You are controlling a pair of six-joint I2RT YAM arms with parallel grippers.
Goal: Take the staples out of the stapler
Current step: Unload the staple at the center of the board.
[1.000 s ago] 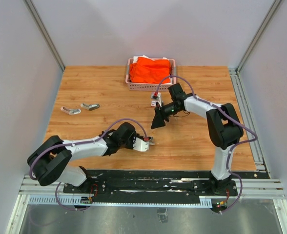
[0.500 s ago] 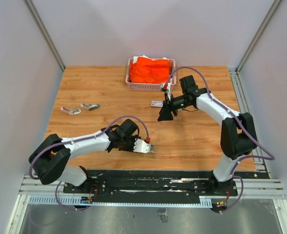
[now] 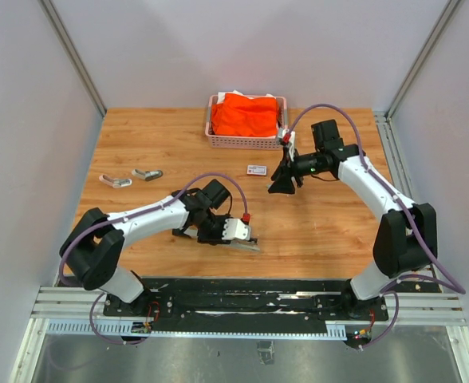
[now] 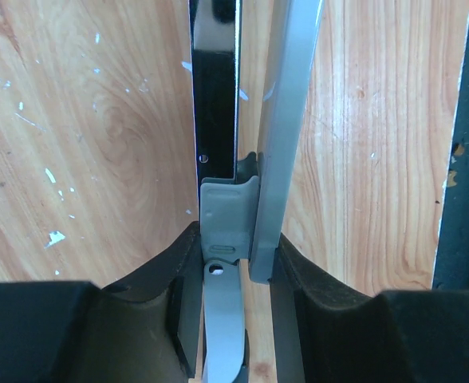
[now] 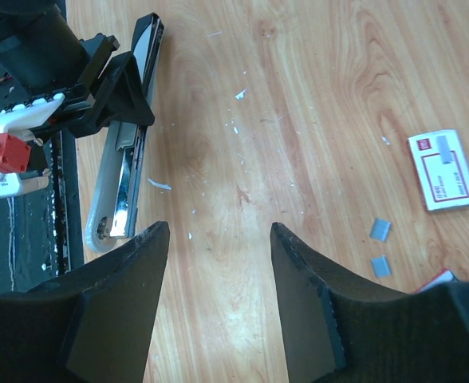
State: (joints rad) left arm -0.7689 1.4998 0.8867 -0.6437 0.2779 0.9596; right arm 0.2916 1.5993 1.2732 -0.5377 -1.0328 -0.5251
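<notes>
Left tool (image 4: 234, 239) is clenched on the stapler (image 4: 217, 120) near the front edge of the tabletop (image 5: 298, 120). Right tool (image 5: 218, 231) is released and empty, well apart. Two strips of staples (image 5: 380, 230) lie near the box (image 5: 442, 169), and silvery bits are scattered beside the stapler.

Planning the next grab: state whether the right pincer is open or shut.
Open: on the right pincer the fingers stand apart, bare tabletop between.

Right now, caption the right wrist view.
Open right gripper hovers above the table; left gripper clamps the stapler, two staple strips lie by the white box.
</notes>
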